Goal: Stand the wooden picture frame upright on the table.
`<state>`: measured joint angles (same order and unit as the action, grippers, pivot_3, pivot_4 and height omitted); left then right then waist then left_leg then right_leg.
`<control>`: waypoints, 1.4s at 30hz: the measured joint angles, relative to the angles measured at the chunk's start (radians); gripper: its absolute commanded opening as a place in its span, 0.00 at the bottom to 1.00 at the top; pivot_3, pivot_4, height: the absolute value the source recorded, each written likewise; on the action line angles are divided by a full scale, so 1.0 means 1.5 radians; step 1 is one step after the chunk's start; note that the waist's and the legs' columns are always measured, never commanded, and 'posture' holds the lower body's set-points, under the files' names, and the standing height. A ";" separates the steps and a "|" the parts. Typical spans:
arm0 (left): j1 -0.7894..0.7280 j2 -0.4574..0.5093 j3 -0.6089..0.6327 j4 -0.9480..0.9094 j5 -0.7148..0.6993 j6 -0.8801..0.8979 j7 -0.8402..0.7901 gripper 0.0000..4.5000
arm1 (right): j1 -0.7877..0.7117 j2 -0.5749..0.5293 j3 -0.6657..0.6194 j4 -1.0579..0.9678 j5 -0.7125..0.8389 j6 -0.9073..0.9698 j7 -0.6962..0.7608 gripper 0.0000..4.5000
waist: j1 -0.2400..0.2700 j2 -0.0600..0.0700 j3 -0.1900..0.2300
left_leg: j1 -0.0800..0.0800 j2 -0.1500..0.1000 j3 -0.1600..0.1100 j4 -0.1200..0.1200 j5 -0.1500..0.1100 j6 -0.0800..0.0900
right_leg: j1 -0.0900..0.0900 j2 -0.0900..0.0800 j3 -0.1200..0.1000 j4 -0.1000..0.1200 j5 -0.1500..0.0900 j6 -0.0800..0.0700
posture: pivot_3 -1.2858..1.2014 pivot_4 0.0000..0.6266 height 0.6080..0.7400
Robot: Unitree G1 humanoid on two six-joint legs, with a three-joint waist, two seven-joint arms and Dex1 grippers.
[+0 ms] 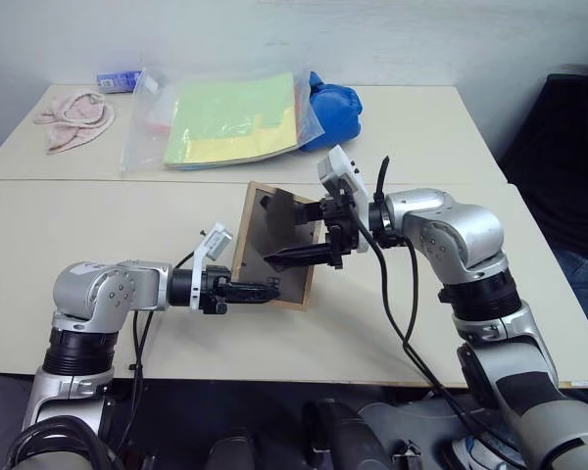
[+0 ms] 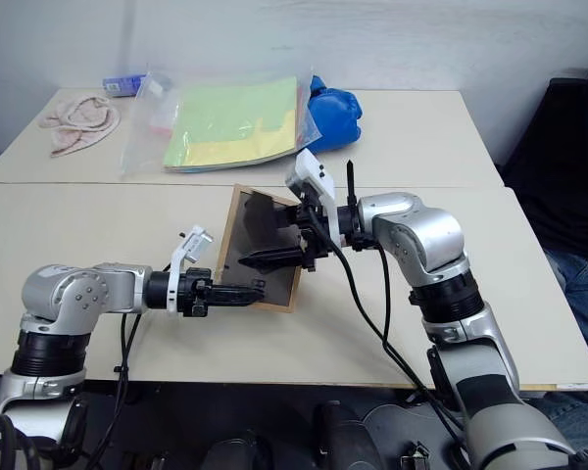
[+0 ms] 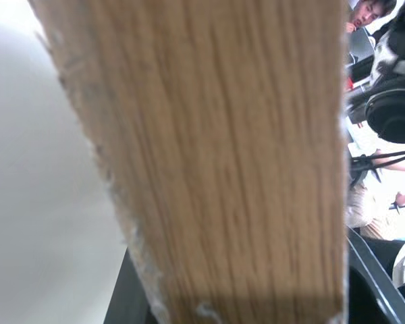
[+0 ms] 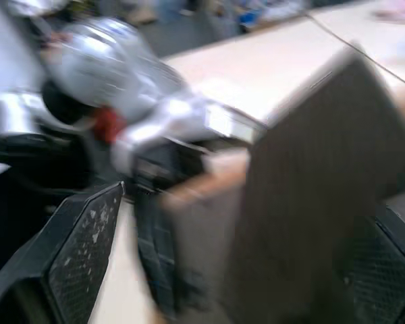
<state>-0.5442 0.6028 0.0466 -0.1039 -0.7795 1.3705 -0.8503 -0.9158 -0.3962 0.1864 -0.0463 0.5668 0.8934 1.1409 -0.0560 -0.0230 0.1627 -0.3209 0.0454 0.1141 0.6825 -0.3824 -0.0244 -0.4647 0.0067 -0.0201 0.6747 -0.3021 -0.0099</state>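
Note:
The wooden picture frame (image 1: pixel 272 235) is held about flat over the middle of the table (image 1: pixel 118 235), with its dark grey back up. My left gripper (image 1: pixel 263 291) reaches in from the left and is shut on the frame's lower wooden border, which looms close in the left wrist view (image 3: pixel 223 162). My right gripper (image 1: pixel 279 258) comes from the right at the frame's back. Its fingers (image 4: pixel 88 250) stand wide open, with the grey backing (image 4: pixel 310 189) between them.
At the back of the table lie a plastic bag of green and yellow papers (image 1: pixel 225 119), a blue object (image 1: pixel 335 108), a pink cloth (image 1: pixel 75 117) and a small blue box (image 1: pixel 118 78). A seam (image 1: pixel 78 180) joins the two tops. A person sits at the right edge (image 1: pixel 578 147).

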 measured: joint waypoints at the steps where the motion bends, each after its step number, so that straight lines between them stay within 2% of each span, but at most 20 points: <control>1: 0.000 0.001 -0.001 0.000 0.000 -0.006 -0.001 0.30 | 0.000 -0.014 -0.001 -0.009 0.006 0.005 -0.002 1.00 | 0.001 0.000 0.000 | 0.000 0.000 0.000 0.000 0.000 0.000 | 0.000 0.000 0.000 0.000 0.000 0.000 | 0.52 0.24 1.00; 6: -0.002 0.007 -0.005 0.025 0.000 -0.013 0.000 0.30 | 0.036 -0.084 -0.016 -0.034 -0.018 -0.032 -0.009 1.00 | 0.003 0.000 0.000 | -0.001 0.000 0.000 -0.001 0.000 0.000 | 0.000 0.000 0.000 -0.001 0.000 0.000 | 0.52 0.24 1.00; 11: -0.021 0.009 -0.001 0.031 -0.010 -0.003 0.000 0.30 | 0.150 -0.202 0.009 0.008 -0.201 -0.337 -0.008 1.00 | 0.006 -0.002 0.002 | -0.001 -0.001 -0.001 -0.001 0.000 0.001 | 0.000 0.000 0.000 -0.003 0.000 0.001 | 0.52 0.24 1.00; 13: -0.025 0.013 0.003 0.031 -0.013 0.007 0.000 0.30 | 0.172 -0.223 0.019 0.084 -0.319 -0.624 -0.058 1.00 | 0.002 -0.003 0.002 | -0.001 -0.001 0.000 -0.001 0.000 0.001 | 0.000 0.001 0.001 -0.004 0.001 0.002 | 0.52 0.24 1.00; 15: -0.030 0.013 0.005 0.031 -0.027 0.021 -0.001 0.30 | 0.165 -0.229 0.029 0.175 -0.454 -0.907 -0.161 1.00 | -0.005 -0.004 0.003 | 0.000 -0.001 0.001 -0.001 0.000 0.001 | 0.000 0.001 0.002 -0.003 0.001 0.002 | 0.52 0.24 1.00; 16: -0.036 0.010 0.009 0.032 -0.035 0.033 -0.001 0.30 | 0.147 -0.223 0.037 0.237 -0.550 -1.063 -0.247 1.00 | -0.008 -0.004 0.003 | 0.000 -0.001 0.002 -0.001 0.000 0.000 | 0.000 0.001 0.002 -0.002 0.001 0.002 | 0.52 0.24 1.00; 18: -0.047 0.005 0.014 0.036 -0.042 0.044 -0.001 0.30 | 0.118 -0.208 0.046 0.291 -0.649 -1.190 -0.350 1.00 | -0.012 -0.004 0.004 | 0.000 -0.001 0.002 -0.001 0.001 -0.001 | 0.000 0.001 0.002 -0.001 0.001 0.002 | 0.52 0.24 1.00; 20: -0.060 0.002 0.020 0.044 -0.053 0.057 0.000 0.30 | 0.077 -0.178 0.059 0.336 -0.787 -1.293 -0.500 1.00 | -0.018 -0.004 0.004 | 0.001 -0.001 0.002 -0.001 0.001 -0.001 | 0.000 0.001 0.003 0.000 0.001 0.001 | 0.52 0.24 1.00; 22: -0.073 0.000 0.021 0.048 -0.061 0.071 0.000 0.30 | 0.040 -0.154 0.080 0.367 -0.917 -1.341 -0.652 1.00 | -0.020 -0.004 0.004 | 0.001 0.000 0.003 -0.001 0.001 -0.002 | -0.001 0.001 0.003 0.001 0.000 0.001 | 0.52 0.24 1.00; 25: -0.077 -0.001 0.024 0.049 -0.069 0.086 0.000 0.30 | -0.002 -0.124 0.116 0.408 -1.044 -1.337 -0.830 0.87 | -0.020 -0.004 0.004 | 0.001 0.000 0.003 -0.001 0.001 -0.002 | -0.001 0.001 0.003 0.002 0.000 0.000 | 0.52 0.24 1.00; 28: -0.080 0.000 0.038 0.050 -0.078 0.090 0.001 0.30 | -0.041 -0.098 0.162 0.465 -1.126 -1.299 -0.972 0.65 | -0.018 -0.004 0.004 | 0.001 0.000 0.003 0.000 0.001 -0.002 | -0.001 0.001 0.003 0.002 0.000 0.000 | 0.52 0.24 1.00; 32: -0.078 0.001 0.060 0.055 -0.099 0.099 -0.005 0.30 | -0.059 -0.100 0.191 0.492 -1.156 -1.292 -1.077 0.40 | -0.018 -0.004 0.004 | 0.001 0.000 0.003 -0.001 0.001 -0.002 | -0.001 0.001 0.003 0.001 0.000 0.000 | 0.52 0.24 1.00; 36: -0.074 0.023 0.080 0.047 -0.114 0.106 -0.004 0.59 | -0.081 -0.106 0.231 0.509 -1.173 -1.302 -1.125 0.29 | -0.021 -0.004 0.004 | 0.002 -0.001 0.003 -0.001 0.001 -0.002 | -0.001 0.002 0.003 0.002 0.000 0.000 | 0.52 0.24 1.00; 38: -0.059 0.043 0.093 0.034 -0.118 0.109 0.002 0.72 | -0.085 -0.103 0.241 0.521 -1.173 -1.307 -1.135 0.28 | -0.023 -0.004 0.004 | 0.002 -0.001 0.003 -0.001 0.002 -0.002 | -0.001 0.002 0.004 0.002 0.000 0.000 | 0.52 0.24 1.00; 42: -0.018 0.123 0.169 0.022 -0.122 0.109 0.003 0.99 | -0.097 -0.120 0.251 0.558 -1.173 -1.309 -1.148 0.28 | -0.025 -0.004 0.004 | 0.002 0.000 0.003 -0.001 0.002 -0.003 | -0.001 0.002 0.004 0.002 0.000 -0.001 | 0.52 0.24 1.00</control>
<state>-0.5716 0.7872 0.2995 -0.0711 -0.9620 1.5346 -0.8460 -1.0617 -0.5757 0.5636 0.7911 -1.1927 -1.0707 -0.5804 -0.0937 -0.0292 0.1693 -0.3186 0.0448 0.1183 0.6809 -0.3799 -0.0282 -0.4666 0.0094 -0.0148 0.6783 -0.3028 -0.0111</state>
